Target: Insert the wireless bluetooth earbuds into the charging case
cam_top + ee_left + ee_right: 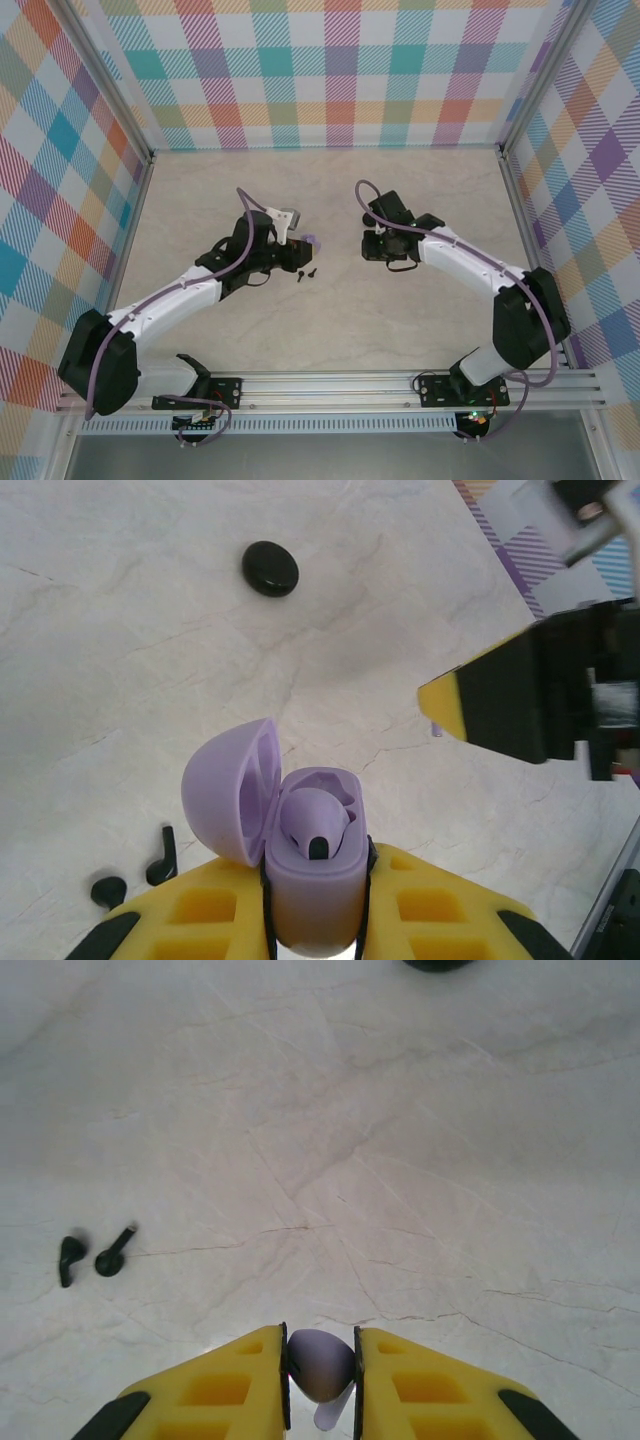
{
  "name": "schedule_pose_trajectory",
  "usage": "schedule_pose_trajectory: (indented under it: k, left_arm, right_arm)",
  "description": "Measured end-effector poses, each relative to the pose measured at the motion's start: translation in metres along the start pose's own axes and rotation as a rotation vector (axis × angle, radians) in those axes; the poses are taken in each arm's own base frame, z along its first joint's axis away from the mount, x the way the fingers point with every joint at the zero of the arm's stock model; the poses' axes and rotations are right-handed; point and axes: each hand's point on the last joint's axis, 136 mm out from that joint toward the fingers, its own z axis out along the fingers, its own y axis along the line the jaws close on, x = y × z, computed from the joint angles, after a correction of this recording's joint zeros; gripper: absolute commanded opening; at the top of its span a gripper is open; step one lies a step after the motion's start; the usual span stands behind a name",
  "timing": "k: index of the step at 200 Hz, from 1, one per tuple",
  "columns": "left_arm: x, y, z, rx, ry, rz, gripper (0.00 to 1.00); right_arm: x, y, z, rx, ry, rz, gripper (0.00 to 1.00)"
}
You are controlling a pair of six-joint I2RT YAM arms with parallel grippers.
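Small lavender stemmed plastic earbud (320, 1365) is pinched in the right tool (320, 1340), jaws shut tight on its bulb, stem pointing down. A second lavender earbud (315, 825) sits in one socket of the glossy lavender plastic charging case (310, 900). The lid is hinged open to the side. The left tool (318, 865) is clamped shut round the case body, holding it over the middle of the pale marbled surface (400, 1160), a bit toward the left edge. The two tools face each other, near but apart.

Risks, as I judge them:
- The grip is on a rounded bulb, so the bud could rotate or pop out if nudged against the case rim.
- The free socket is narrow and beside the seated bud. A skewed stem would jam or knock that bud loose.
- The open lid stands close to the approach path, and a bump could snap it shut or twist the case in the left tool.
- The tools could collide at such close quarters.

Two small black stemmed earbuds (112, 1255) lie loose on the surface, just toward the near edge from the case. A glossy black oval disc (270, 568) lies farther off.
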Motion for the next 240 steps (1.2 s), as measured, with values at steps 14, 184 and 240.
schedule_pose_trajectory:
  k: [14,184,240]
  left_arm:
    - [-0.001,-0.002,0.005,0.019,-0.004,-0.008,0.09]
    - [-0.004,-0.058,0.006,0.367,-0.090,0.158,0.10]
    - [-0.008,-0.072,-0.004,0.426,-0.110,0.197,0.11]
  right_arm:
    - [-0.004,0.006,-0.011,-0.037,-0.028,-0.008,0.22]
    - [-0.033,0.082,-0.111,-0.467,-0.227,-0.136,0.23]
    - [-0.031,0.096,-0.119,-0.532,-0.230,-0.174,0.23]
